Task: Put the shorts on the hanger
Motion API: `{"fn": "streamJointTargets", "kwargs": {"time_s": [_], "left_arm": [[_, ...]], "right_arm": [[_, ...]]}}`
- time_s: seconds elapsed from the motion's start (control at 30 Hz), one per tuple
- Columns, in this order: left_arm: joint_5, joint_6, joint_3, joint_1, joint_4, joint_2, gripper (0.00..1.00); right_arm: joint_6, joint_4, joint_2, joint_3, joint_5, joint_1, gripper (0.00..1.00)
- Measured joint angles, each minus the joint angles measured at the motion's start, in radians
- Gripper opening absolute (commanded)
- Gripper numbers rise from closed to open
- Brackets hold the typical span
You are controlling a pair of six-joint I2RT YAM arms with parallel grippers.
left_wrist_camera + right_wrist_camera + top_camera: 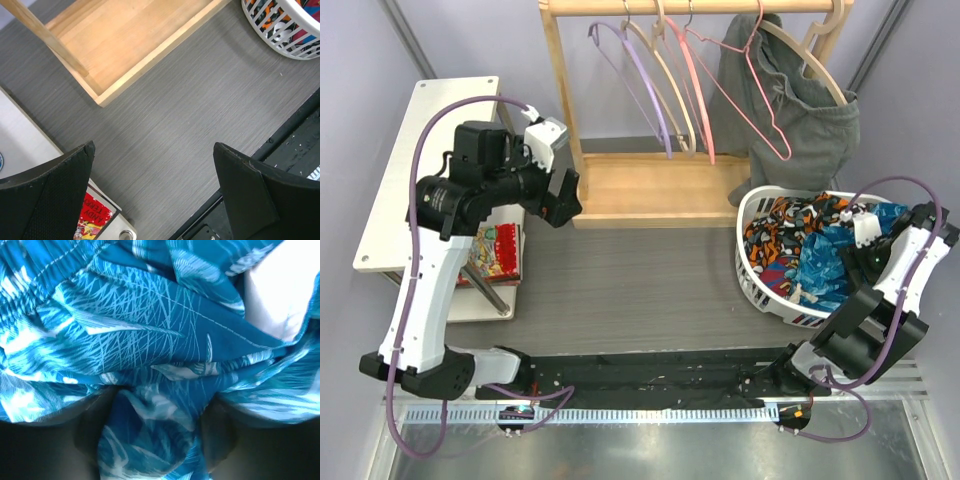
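Pinching a bunched fold of the shorts [150, 340], the right gripper [155, 432] has its two dark fingers [92, 425] pressed into the cloth from either side. The fabric is deep blue with a paler teal print of fine leaf blades. It is creased toward the grip, and a gathered waistband shows at the upper left of the wrist view.

From above, the shorts lie in the right half of a white slatted laundry basket [752, 285], touching the orange-navy patterned clothes [785, 225] that fill its left half.

The hanger [735, 93], thin pink wire, hangs on the wooden rack [650, 190] beside a grey garment [800, 110], well apart from the basket.

The left gripper [154, 147] hovers over bare grey table [200, 100], fingers spread wide and holding nothing.
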Motion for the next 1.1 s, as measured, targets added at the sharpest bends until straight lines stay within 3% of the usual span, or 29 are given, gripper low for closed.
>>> {"fn": "streamJointTargets", "kwargs": {"time_s": [0.07,0.23,0.47,0.73,1.1], "left_arm": [[0.0,-0.002,0.0,0.0,0.005,-0.01,1.0],[0.008,-0.014,0.014,-0.001,0.011,-0.015,1.0],[0.023,-0.023,0.045,-0.001,0.034,-0.012,1.0],[0.026,-0.031,0.039,-0.001,0.099,-0.02,1.0],[0.026,-0.062,0.021,-0.001,0.214,-0.055,1.0]], "right_arm": [[-0.011,-0.01,-0.004,0.008,-0.014,0.0,0.01],[-0.022,-0.086,-0.028,0.116,-0.127,0.0,0.01],[-0.006,-0.11,-0.103,0.409,-0.366,0.002,0.01],[0.036,-0.136,-0.179,0.55,-0.6,0.034,0.01],[0.253,-0.148,-0.13,0.585,-0.75,0.446,0.01]]}}
